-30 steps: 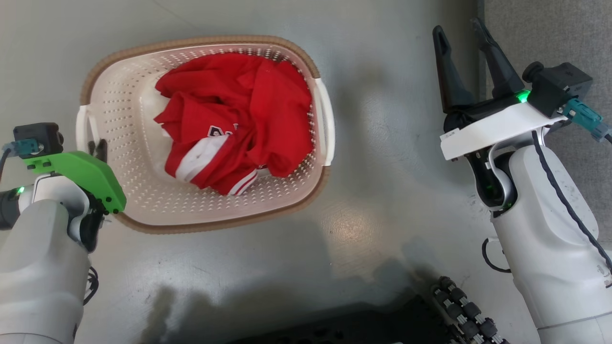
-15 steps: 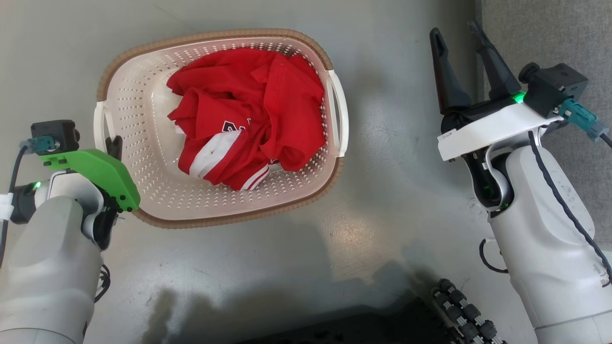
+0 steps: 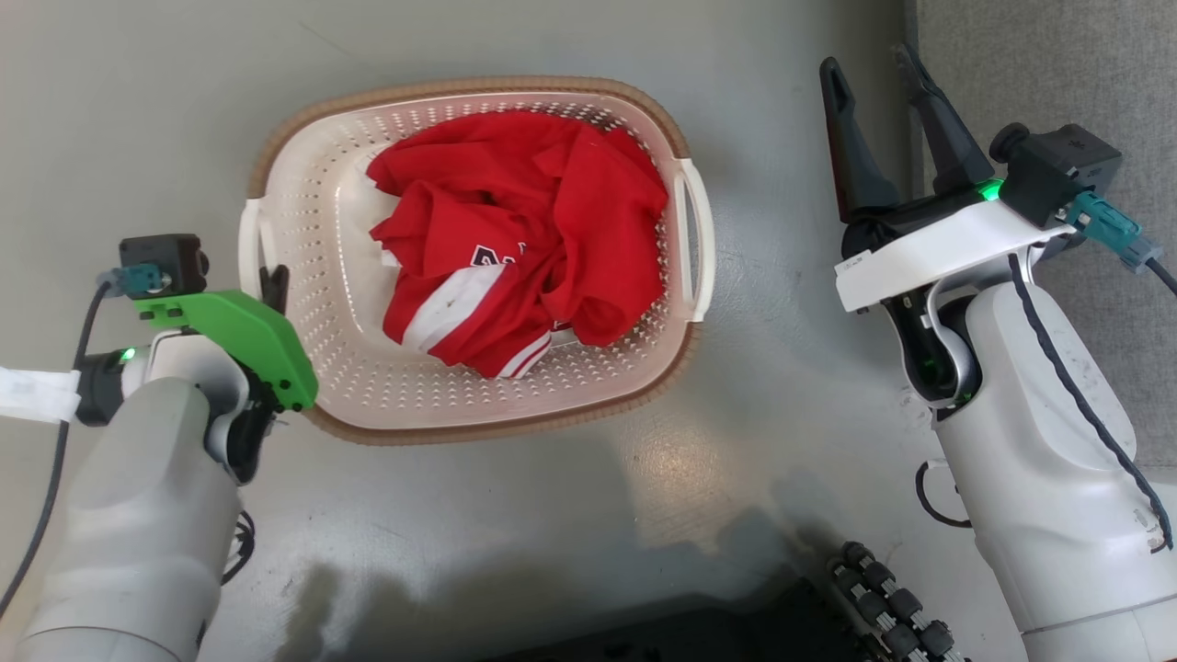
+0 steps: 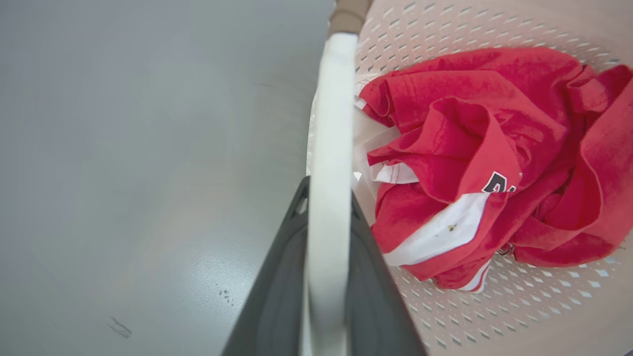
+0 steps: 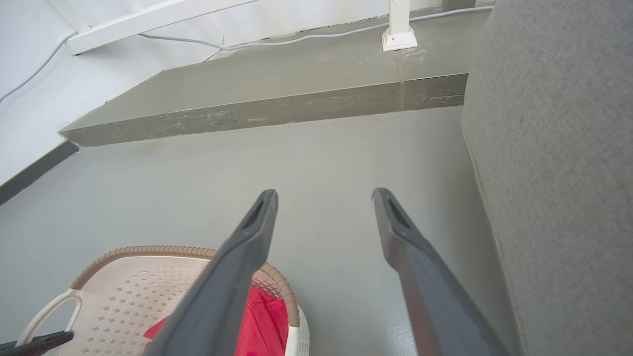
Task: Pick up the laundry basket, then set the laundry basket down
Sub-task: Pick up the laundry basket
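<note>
Left gripper (image 3: 268,281) is clamped on the white loop handle (image 3: 248,246) at the left end of the laundry basket (image 3: 460,87). In the left wrist view its two dark fingers (image 4: 277,277) press against either side of that handle (image 4: 331,123), one on the floor side and one on the basket side, with almost no gap beyond the thickness of the plastic. The green-covered wrist sits just outside the brown rim at the near left corner.

The basket lies over the grey floor (image 3: 552,515) between the two arms, nearer the left one. Whether its base touches the floor or hangs just above it, I cannot tell. A crumpled red garment (image 3: 524,230) with white stripes and a dark printed patch is heaped inside, against the perforated wall (image 4: 494,306) and bottom.

Right gripper (image 3: 868,64) is well apart from the basket, beyond the other handle (image 3: 699,239). Its fingers are spread wide, pointing away from the robot, with nothing between them and nothing touching them. From the right wrist view the same gripper (image 5: 324,194) hangs above bare floor, the basket (image 5: 128,296) low to one side and a grey fabric surface (image 5: 559,148) on the other.
</note>
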Robot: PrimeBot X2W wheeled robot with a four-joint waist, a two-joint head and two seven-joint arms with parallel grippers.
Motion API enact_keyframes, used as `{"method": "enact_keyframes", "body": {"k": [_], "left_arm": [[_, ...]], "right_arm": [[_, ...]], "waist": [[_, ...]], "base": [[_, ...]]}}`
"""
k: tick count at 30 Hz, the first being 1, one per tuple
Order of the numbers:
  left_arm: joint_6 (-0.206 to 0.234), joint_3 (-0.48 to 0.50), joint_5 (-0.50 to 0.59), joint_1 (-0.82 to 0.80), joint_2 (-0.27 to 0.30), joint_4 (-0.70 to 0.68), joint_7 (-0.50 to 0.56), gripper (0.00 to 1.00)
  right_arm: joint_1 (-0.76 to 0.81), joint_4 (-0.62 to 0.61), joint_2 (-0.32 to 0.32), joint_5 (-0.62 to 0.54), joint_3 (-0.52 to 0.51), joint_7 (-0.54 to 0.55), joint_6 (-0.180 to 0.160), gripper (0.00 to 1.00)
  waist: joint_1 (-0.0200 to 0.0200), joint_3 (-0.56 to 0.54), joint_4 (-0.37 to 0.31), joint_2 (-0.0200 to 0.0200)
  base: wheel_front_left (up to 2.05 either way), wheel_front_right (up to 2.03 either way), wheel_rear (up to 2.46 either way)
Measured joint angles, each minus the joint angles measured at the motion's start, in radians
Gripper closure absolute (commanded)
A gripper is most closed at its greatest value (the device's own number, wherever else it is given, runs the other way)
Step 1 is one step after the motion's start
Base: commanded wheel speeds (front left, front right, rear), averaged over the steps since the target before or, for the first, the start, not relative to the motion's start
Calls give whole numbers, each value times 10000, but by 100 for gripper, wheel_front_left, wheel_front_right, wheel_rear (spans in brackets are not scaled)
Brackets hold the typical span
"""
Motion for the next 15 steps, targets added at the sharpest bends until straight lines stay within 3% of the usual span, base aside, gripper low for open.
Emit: {"method": "enact_keyframes", "body": {"k": [8,15], "left_arm": [[13,-50,-662,2,-451,59,-71,100],[15,-159,-769,1,-495,165,-71,100]], "right_arm": [[0,33,27,-13,-2,0,2,0],[0,58,36,-27,-4,0,4,0]], "waist": [[0,-22,-16,0],[0,-11,-20,0]], "base": [[0,0,0],[0,0,0]]}}
